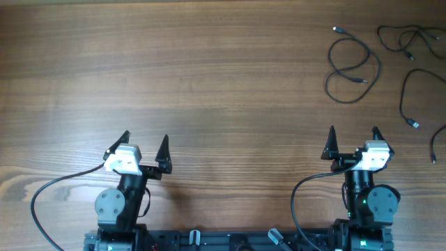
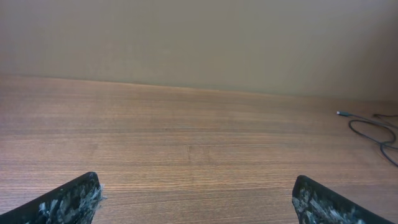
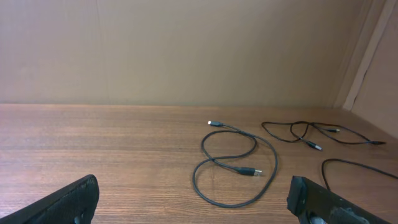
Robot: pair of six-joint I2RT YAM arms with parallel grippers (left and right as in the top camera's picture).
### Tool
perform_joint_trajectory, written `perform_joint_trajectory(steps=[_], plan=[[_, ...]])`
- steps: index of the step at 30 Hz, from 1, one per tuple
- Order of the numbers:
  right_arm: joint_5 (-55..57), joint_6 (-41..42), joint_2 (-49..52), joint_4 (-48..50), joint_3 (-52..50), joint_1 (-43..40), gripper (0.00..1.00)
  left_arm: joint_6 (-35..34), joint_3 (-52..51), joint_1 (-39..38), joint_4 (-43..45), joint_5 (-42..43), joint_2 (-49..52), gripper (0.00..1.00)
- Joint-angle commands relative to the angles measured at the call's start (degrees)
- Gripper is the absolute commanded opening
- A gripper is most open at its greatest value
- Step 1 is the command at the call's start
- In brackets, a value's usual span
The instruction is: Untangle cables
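The table (image 1: 209, 84) is brown wood with fine, streaky grain. The cables (image 3: 254, 170) at the far right are black with silvery tips. The left gripper (image 1: 145, 136) and right gripper (image 1: 353, 130) are black with white blocks. The wall (image 3: 186, 50) is plain beige.

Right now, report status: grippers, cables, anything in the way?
Left gripper open, empty. Right gripper open, empty. Cables loose at far right, ahead of right gripper, none held. Path to them unobstructed.
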Motion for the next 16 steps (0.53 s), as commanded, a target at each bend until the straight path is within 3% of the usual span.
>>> perform_joint_trajectory(steps=[1, 16], plan=[[0.8, 0.8, -0.6, 0.1, -0.1, 0.1, 1.00, 1.3, -0.6, -0.3, 0.2, 0.9, -0.4, 1.00], [0.8, 0.8, -0.6, 0.2, -0.1, 0.1, 1.00, 1.3, -0.6, -0.3, 0.2, 0.9, -0.4, 1.00]])
